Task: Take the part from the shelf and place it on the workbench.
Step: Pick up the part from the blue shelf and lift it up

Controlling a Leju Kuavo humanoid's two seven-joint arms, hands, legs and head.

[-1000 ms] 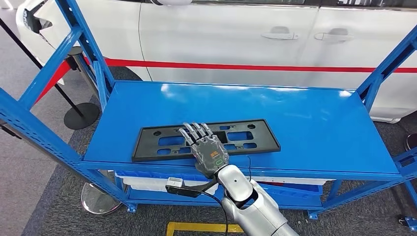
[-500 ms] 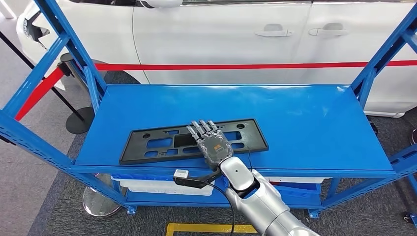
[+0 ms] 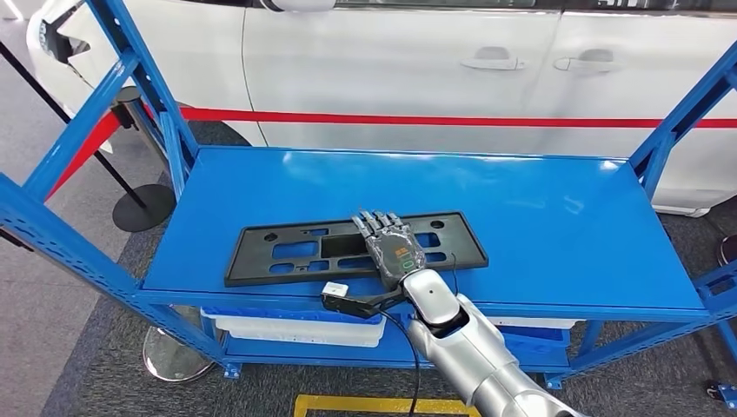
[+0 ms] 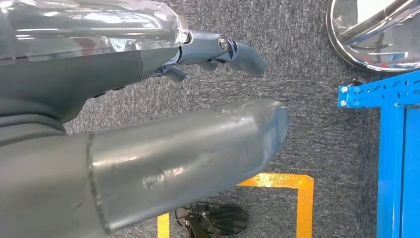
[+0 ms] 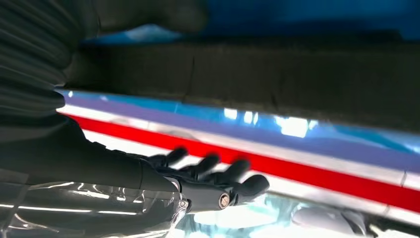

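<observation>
Biggest thing in the shot was the white car (image 3: 417,61) parked behind everything, with a red barrier tape (image 3: 452,120) strung across in front of its doors. In front of that stood the blue shelf (image 3: 539,217), and the part (image 3: 287,252), a long flat black plastic frame with cutouts and screw holes, was lying flat near the front edge of the top level, a bit left of the middle. The right hand (image 3: 393,248) was stretched out palm down over the right half of the part, fingers (image 3: 375,221) extended forward and slightly apart, holding nothing; I couldn't tell if it was actually touching the plastic. So I'd call this the reach step, with the grab itself not done yet. My guess is the next move needed the hand to close on the part's edge, already between thumb and fingers; otherwise it might just skid away. The left hand (image 4: 148,148) hung down over the grey carpet next to some yellow floor tape (image 4: 292,188), with nothing in it, but whether its fingers were curled or spread I couldn't tell. As for writing, there was a small orange and green mark on the back of the right hand, too tiny to read, and nothing legible anywhere else.
</observation>
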